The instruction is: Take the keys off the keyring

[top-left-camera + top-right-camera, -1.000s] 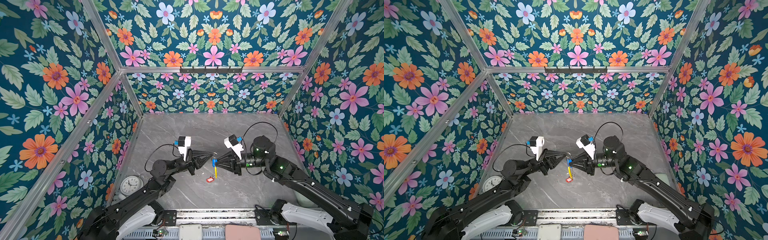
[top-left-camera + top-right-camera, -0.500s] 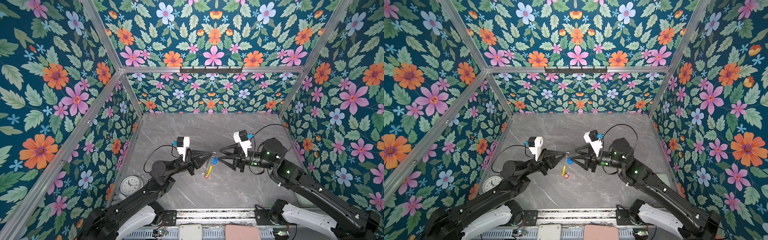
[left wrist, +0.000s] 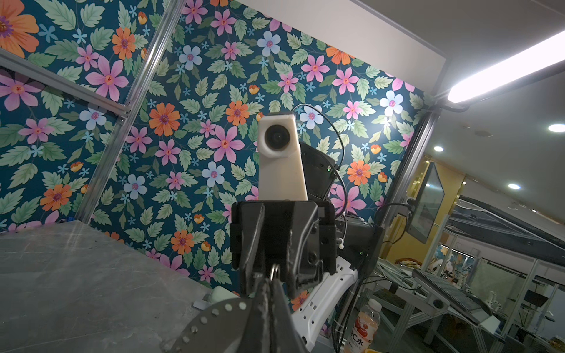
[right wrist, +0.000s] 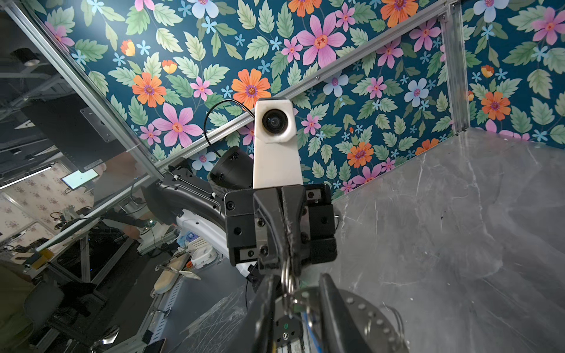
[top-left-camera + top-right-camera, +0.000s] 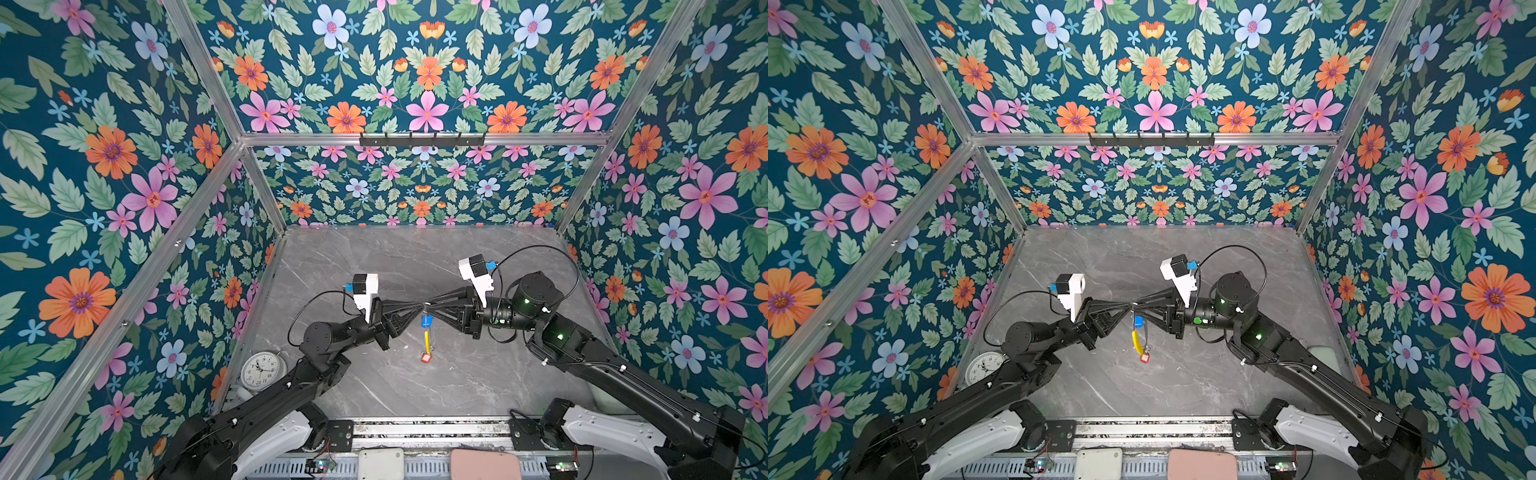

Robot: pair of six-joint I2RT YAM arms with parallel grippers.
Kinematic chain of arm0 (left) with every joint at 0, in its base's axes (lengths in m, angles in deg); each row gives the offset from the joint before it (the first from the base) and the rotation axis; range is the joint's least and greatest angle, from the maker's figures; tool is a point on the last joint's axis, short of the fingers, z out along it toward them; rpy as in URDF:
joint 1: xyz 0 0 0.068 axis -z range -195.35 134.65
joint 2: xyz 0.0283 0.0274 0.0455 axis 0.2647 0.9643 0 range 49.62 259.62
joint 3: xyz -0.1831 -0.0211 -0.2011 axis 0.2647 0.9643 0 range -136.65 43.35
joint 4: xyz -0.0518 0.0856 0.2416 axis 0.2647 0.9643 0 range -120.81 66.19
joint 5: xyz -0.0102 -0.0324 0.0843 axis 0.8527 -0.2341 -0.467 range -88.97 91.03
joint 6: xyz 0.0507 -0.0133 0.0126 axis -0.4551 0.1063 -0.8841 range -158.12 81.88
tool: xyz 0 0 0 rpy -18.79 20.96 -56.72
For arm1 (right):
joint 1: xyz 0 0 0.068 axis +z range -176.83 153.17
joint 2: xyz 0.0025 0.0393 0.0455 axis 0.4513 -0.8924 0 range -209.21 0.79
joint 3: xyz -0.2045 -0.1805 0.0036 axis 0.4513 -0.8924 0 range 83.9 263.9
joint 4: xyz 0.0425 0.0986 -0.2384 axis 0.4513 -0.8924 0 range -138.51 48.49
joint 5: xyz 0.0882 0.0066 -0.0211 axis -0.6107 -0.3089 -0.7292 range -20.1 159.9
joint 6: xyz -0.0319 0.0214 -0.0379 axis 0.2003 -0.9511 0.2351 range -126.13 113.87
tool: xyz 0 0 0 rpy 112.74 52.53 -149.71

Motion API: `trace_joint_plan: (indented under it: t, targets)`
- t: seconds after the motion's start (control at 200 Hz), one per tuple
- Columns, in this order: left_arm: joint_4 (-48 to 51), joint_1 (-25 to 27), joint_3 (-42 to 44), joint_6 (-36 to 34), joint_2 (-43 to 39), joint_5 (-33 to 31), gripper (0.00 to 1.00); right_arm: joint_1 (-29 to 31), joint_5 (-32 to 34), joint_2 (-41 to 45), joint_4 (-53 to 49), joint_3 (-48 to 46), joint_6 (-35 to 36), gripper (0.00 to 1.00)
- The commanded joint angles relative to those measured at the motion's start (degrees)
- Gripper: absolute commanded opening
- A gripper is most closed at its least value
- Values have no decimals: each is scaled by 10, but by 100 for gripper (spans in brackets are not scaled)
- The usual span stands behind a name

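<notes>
Grey metal keyring (image 5: pixel 427 338), yellow-sleeved, hangs above the table (image 5: pixel 457 386), its red-tagged key (image 5: pixel 426 357) dangling toward six o'clock and the blue-tagged key (image 5: pixel 427 321) just under the meeting fingertips. From nine o'clock the left gripper (image 5: pixel 419 308) pinches the keyring's top tight — an anchor, I judge, so the keys hang free. From three o'clock the right gripper (image 5: pixel 432 308) straddles a key, jaws narrowly parted; whether it grips I cannot tell.

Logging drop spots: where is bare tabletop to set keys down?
Bare: grey marble tabletop between floral back wall and arms, and between red-orange tag and front rail. Crowded: where left fingers and right fingers meet at yellow-sleeved metal keyring; beside the round white clock.
</notes>
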Motion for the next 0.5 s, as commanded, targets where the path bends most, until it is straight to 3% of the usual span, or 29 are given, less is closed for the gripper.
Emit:
trace_joint_plan:
  t: [0.0, 0.24, 0.325, 0.42, 0.495]
  targets:
    - [-32, -1, 0, -5, -2, -4, 0, 1, -10, -1, 28, -1, -6, 21]
    - [-32, -1, -4, 0, 5, -4, 0, 0, 3, 7, 9, -1, 1, 0]
    - [-30, 0, -5, 2, 5, -1, 0, 1, 8, 11, -3, 1, 6, 0]
    - [-18, -1, -5, 2, 1, -1, 20, 1, 16, 15, -17, 2, 12, 0]
    - [-12, -1, -4, 2, -3, 1, 29, 0, 18, 19, -33, 4, 19, 0]
